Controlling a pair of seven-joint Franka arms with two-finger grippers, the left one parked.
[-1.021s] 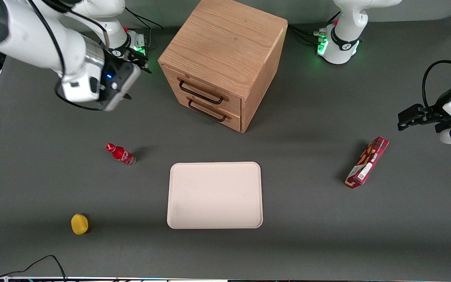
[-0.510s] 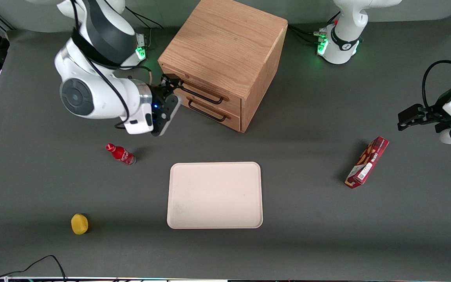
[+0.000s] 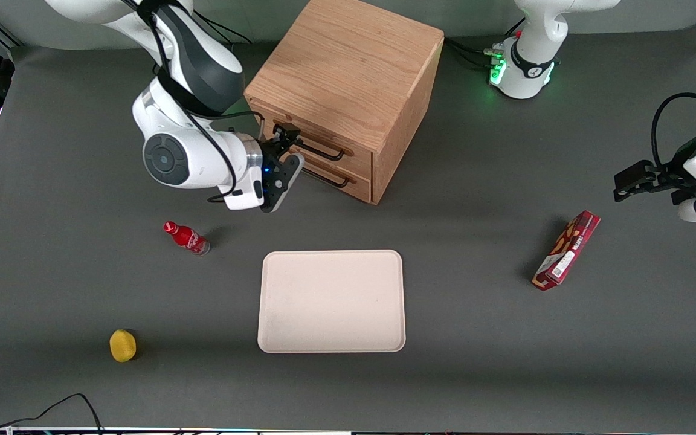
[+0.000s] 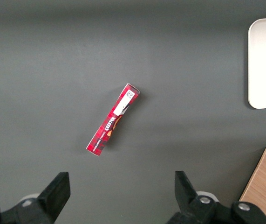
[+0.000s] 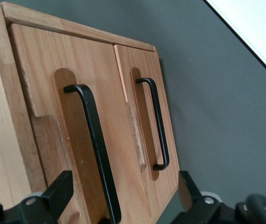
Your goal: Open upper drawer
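Note:
The oak cabinet (image 3: 348, 66) stands at the table's back. The upper drawer (image 3: 360, 160) is shut flush, and its long black handle (image 3: 324, 152) runs across its front. My right gripper (image 3: 287, 138) is in front of this drawer, at the handle's end toward the working arm. In the right wrist view both drawers are in the frame. The gripper (image 5: 123, 196) is open, and the upper handle (image 5: 95, 140) passes between its fingers (image 5: 58, 191) without touching them. The bottom drawer (image 5: 142, 60) with its own handle (image 5: 158, 126) lies below it, also shut.
A cream tray (image 3: 331, 301) lies nearer the front camera than the cabinet. A red bottle (image 3: 186, 237) and a yellow object (image 3: 122, 345) lie toward the working arm's end. A red box (image 3: 567, 250) lies toward the parked arm's end, also seen in the left wrist view (image 4: 113, 119).
My right arm has swung in from the working arm's end of the table to the cabinet front. The gripper has come up to the upper drawer's handle. The drawers have not moved.

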